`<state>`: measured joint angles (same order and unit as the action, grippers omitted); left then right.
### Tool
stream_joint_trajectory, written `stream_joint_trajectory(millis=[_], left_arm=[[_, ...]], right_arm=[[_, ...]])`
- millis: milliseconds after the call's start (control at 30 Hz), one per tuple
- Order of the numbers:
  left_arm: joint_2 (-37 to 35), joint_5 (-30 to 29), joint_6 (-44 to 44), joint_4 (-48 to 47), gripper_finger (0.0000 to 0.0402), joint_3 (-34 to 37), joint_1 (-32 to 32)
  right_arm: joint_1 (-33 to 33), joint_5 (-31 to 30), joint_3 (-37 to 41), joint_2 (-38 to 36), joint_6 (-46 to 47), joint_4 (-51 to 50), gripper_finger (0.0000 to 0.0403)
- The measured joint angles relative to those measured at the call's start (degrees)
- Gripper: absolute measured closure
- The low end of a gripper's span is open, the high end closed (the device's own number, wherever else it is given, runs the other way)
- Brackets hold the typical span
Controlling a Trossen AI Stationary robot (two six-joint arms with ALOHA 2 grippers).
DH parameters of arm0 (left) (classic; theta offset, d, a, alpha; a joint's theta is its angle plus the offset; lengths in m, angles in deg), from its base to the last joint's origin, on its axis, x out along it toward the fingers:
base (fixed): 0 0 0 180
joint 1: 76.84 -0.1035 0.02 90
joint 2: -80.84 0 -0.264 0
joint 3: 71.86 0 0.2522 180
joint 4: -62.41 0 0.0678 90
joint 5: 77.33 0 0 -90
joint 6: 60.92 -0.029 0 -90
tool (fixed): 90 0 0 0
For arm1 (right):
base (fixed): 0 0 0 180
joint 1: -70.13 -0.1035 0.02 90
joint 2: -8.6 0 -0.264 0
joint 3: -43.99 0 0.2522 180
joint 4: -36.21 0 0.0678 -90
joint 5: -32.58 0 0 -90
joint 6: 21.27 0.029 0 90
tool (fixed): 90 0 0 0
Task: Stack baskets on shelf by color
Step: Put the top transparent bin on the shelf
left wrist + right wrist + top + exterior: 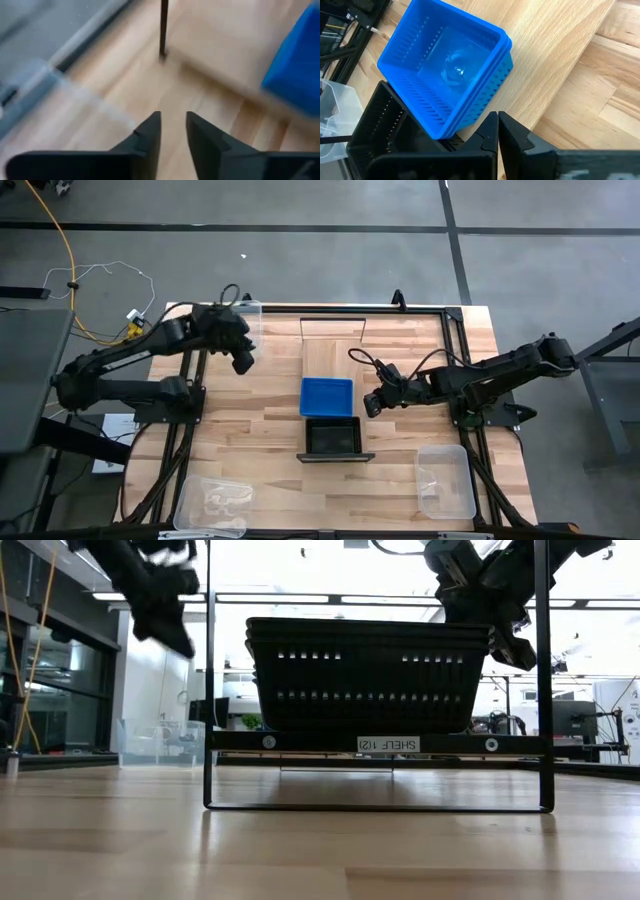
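The shelf [333, 340] runs from the table's far edge toward the near edge at mid-table. On it rest blue baskets [326, 396], nested, and nearer the front a stack of black baskets [333, 436] [365, 675]. My right gripper [497, 120] is shut and hovers just right of the blue baskets [450, 70], touching nothing. My left gripper [172, 122] [243, 362] is open by a narrow gap with nothing in it. It hangs over the table's far left, beside a clear basket [246, 315] [45, 95].
Two more clear baskets lie near the front edge, one at the left [213, 505] and one at the right [445, 480]. The shelf's thin dark frame [300, 741] stands raised on legs [163, 30]. Bare tabletop lies on both sides of the shelf.
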<state>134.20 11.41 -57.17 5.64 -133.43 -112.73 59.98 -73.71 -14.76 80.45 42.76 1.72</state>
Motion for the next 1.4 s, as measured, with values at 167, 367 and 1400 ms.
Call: stream_joint_trajectory(millis=[167, 367, 1400], left_arm=[[8.0, 0.6, -7.0, -7.6, 0.0248, -1.1, -2.9], [14.2, -3.5, -16.8, -9.6, 0.0177, -1.1, -3.0], [37.1, -11.1, -21.9, -4.5, 0.0164, -1.2, -3.0]], right_arm=[[0.0, 0.2, 0.0, 0.0, 0.2, 0.0, 0.0403], [0.0, -0.2, 0.0, 0.0, 0.2, 0.0, 0.0403], [0.0, -2.4, 0.0, 0.0, 0.4, -0.2, 0.0403]])
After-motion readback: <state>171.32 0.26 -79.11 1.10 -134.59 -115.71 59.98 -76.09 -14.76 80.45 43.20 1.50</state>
